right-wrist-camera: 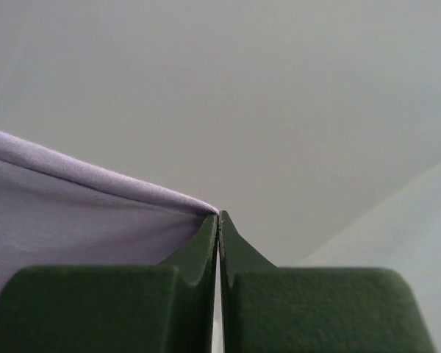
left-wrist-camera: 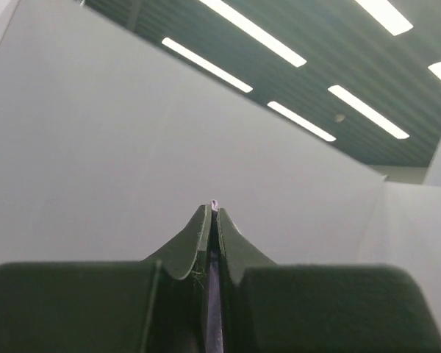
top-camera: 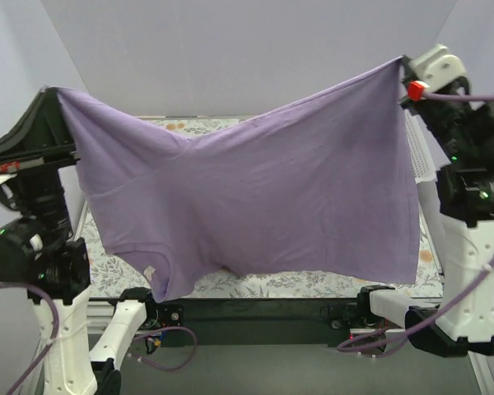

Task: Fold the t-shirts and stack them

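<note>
Hanging above the worktop [top-camera: 329, 284], one t-shirt [top-camera: 255, 185] was observed stretched between two grippers. The garment was plain lavender-purple cloth, soft and matt. Its upper edge sagged in a shallow curve and its lower edge fell in loose folds over the near side of the worktop. Whether that lower edge touched the surface could not be told. One small white label [top-camera: 151, 272] showed at the lower left corner of the cloth.

The worktop carried a pale floral-patterned covering. One white lattice basket [top-camera: 417, 152] stood at its right side, largely hidden behind the cloth and the right arm.

The left gripper [top-camera: 54, 90] was raised high on the left, its dark fingers pressed together on the upper left corner of the t-shirt. The left wrist view showed only a thin purple sliver between the tips. The right gripper [top-camera: 400, 67] was raised high on the right and likewise clamped on the upper right corner, with no gap visible between its fingers. In the right wrist view the cloth ran taut to the left from its tips.
</note>
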{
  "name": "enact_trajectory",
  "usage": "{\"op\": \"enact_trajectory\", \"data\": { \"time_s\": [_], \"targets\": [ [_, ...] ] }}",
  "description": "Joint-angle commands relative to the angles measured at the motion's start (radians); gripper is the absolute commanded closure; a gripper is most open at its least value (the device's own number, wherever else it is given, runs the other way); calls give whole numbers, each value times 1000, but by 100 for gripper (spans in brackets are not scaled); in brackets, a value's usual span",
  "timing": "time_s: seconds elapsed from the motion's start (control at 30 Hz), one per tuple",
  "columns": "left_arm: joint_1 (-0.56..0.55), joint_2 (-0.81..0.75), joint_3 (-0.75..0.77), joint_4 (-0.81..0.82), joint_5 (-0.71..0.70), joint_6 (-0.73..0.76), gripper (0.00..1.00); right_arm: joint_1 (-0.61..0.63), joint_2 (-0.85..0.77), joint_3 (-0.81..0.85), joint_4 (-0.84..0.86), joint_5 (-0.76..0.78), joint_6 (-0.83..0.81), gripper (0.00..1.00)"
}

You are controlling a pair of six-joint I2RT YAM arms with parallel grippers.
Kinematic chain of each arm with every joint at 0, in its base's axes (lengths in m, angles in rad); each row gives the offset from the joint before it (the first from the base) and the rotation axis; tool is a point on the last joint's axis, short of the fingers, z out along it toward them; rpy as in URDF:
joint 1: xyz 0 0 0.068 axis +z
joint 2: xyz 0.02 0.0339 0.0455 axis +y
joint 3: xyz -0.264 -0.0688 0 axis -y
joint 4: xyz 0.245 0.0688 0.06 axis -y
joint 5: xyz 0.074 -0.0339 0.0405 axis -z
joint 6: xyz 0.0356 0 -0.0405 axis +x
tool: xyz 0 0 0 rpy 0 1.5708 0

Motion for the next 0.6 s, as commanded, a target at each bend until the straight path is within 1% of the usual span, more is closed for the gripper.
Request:
{"op": "enact_trajectory", "data": {
  "time_s": [0.0, 0.07, 0.1, 0.13, 0.2, 0.23, 0.27, 0.3, 0.33, 0.37, 0.4, 0.43, 0.47, 0.5, 0.53, 0.57],
  "targets": [
    [-11, 85, -203, -24, -112, 98, 100, -4, 96, -147, 42, -108, 58, 99],
    [-11, 130, -303, 16, -145, 115, 100, 7, 153, -219, 85, -140, 64, 99],
    [-9, 151, -397, 39, -142, 124, 100, 13, 180, -277, 100, -141, 66, 99],
    [-8, 180, -450, 96, -134, 126, 100, 25, 246, -299, 112, -142, 61, 99],
    [9, 298, -519, 153, -117, 118, 100, 37, 326, -346, 163, -134, 61, 99],
    [14, 355, -559, 209, -102, 106, 100, 53, 413, -357, 183, -128, 61, 99],
    [52, 480, -561, 229, -49, 88, 100, 63, 458, -366, 233, -101, 56, 99],
    [81, 551, -553, 259, -30, 78, 100, 77, 504, -377, 261, -76, 49, 99],
    [92, 625, -512, 262, -8, 75, 100, 102, 598, -369, 292, -46, 24, 99],
    [103, 773, -472, 256, 24, 72, 100, 114, 652, -354, 322, 9, 12, 99],
    [126, 850, -434, 245, 41, 60, 100, 125, 707, -333, 329, 37, 0, 99],
    [144, 991, -332, 195, 100, 51, 100, 145, 814, -263, 329, 101, -11, 99],
    [144, 1053, -287, 166, 101, 38, 100, 152, 864, -227, 329, 126, -14, 99],
    [163, 1113, -242, 144, 137, 20, 100, 159, 910, -192, 329, 151, -20, 99],
    [172, 1159, -199, 104, 147, 8, 100, 171, 985, -163, 330, 172, -34, 99],
    [186, 1232, -146, 90, 159, -1, 100, 177, 1018, -105, 329, 215, -39, 99]
  ]
}}
